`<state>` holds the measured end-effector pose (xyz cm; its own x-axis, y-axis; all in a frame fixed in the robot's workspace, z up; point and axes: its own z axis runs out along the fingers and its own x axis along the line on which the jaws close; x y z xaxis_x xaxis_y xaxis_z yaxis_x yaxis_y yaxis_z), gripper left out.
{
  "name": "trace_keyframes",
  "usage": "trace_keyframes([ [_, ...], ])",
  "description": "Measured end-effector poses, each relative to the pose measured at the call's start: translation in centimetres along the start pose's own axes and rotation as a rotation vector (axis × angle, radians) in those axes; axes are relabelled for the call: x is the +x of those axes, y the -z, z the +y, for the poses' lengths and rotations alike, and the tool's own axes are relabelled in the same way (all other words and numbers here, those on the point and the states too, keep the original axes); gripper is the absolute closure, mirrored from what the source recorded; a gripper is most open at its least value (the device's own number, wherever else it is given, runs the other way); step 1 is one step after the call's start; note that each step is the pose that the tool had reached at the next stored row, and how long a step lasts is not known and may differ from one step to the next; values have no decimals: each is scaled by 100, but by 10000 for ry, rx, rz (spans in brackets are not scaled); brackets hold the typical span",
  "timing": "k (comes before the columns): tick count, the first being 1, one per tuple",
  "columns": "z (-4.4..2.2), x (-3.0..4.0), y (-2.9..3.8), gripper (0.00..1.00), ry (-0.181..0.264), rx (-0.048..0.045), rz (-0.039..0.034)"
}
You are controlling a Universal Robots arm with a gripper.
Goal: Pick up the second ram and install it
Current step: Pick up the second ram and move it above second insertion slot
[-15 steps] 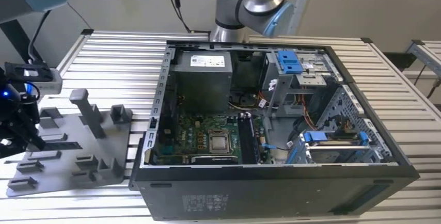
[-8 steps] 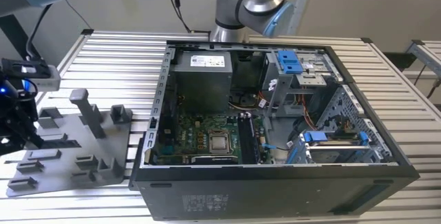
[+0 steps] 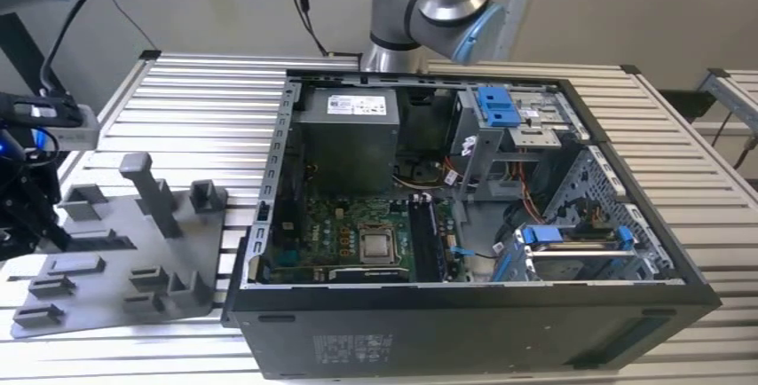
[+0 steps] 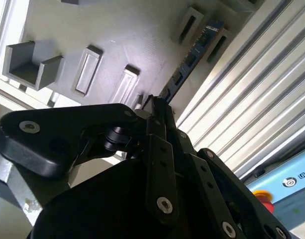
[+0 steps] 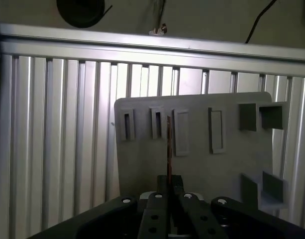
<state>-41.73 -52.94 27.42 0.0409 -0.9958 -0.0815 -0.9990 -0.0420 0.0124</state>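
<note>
In both wrist views my gripper (image 4: 154,107) (image 5: 169,183) is shut on the second ram (image 4: 191,57), a thin dark board with a blue label. The ram sticks out straight from the fingertips. In the first wrist view I see the ram (image 5: 168,144) edge-on as a thin line. It hangs above the grey fixture plate (image 5: 202,164), over the row of narrow slot holders (image 5: 155,123), apart from them. In the exterior view the arm's black wrist end (image 3: 24,190) is at the far left edge, beside the fixture plate (image 3: 113,265).
The open computer case (image 3: 474,323) lies on the slatted aluminium table (image 3: 201,92), on the exterior view's right of the fixture. Its motherboard (image 3: 355,243) with long dark memory slots (image 3: 424,239) faces up. Grey posts (image 3: 148,190) rise from the fixture. A red button (image 4: 261,196) lies beyond the table edge.
</note>
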Motion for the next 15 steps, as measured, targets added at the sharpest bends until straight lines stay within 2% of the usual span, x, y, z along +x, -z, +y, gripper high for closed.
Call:
trace_keyframes([
  [15, 2, -14, 177, 86, -18, 1, 0],
])
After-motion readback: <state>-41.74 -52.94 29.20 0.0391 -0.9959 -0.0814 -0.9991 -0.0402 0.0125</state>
